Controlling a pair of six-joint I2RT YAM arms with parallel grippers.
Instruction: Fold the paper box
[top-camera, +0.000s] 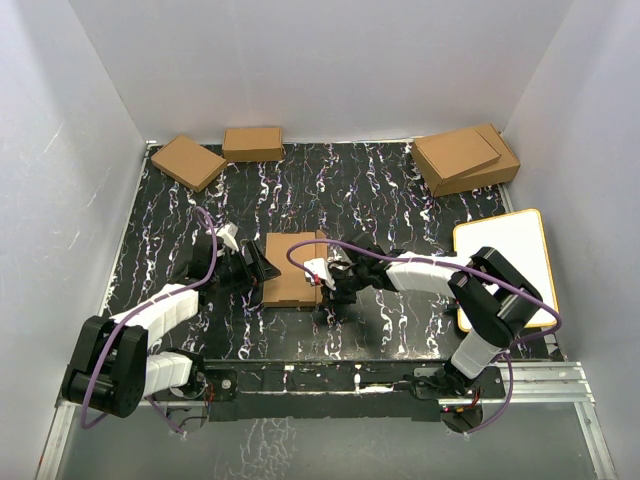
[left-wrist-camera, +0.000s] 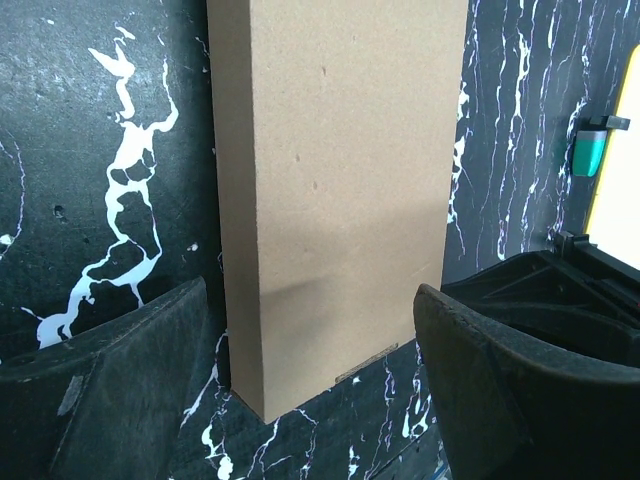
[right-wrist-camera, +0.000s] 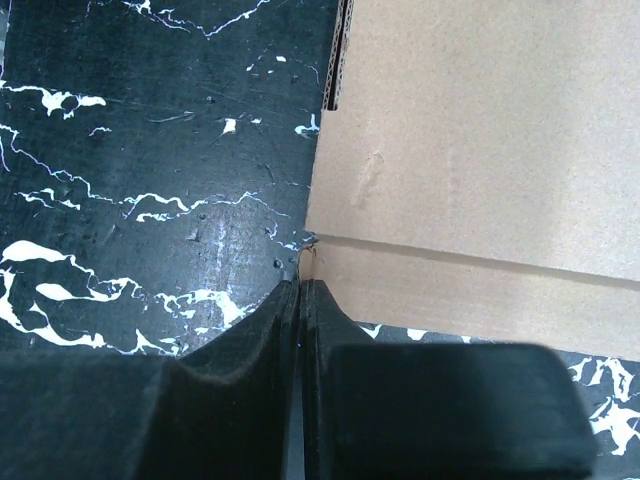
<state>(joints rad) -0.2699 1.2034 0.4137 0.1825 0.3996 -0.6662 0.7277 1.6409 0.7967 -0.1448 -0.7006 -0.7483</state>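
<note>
The paper box (top-camera: 293, 268) lies flat at the middle of the table as a closed thin brown rectangle. My left gripper (top-camera: 262, 270) is at its left edge. In the left wrist view the box (left-wrist-camera: 340, 180) has its near end between my spread fingers (left-wrist-camera: 120, 390), so the left gripper (left-wrist-camera: 315, 395) is open around it without clamping it. My right gripper (top-camera: 325, 275) is at the box's right edge. In the right wrist view its fingers are pressed together, and the gripper (right-wrist-camera: 300, 292) touches a corner of the box's side wall (right-wrist-camera: 470, 290), pinching the edge of the cardboard there.
Two small brown boxes (top-camera: 188, 161) (top-camera: 252, 143) lie at the back left. Two larger stacked brown boxes (top-camera: 465, 158) sit at the back right. A white board with an orange rim (top-camera: 505, 265) lies on the right, under the right arm.
</note>
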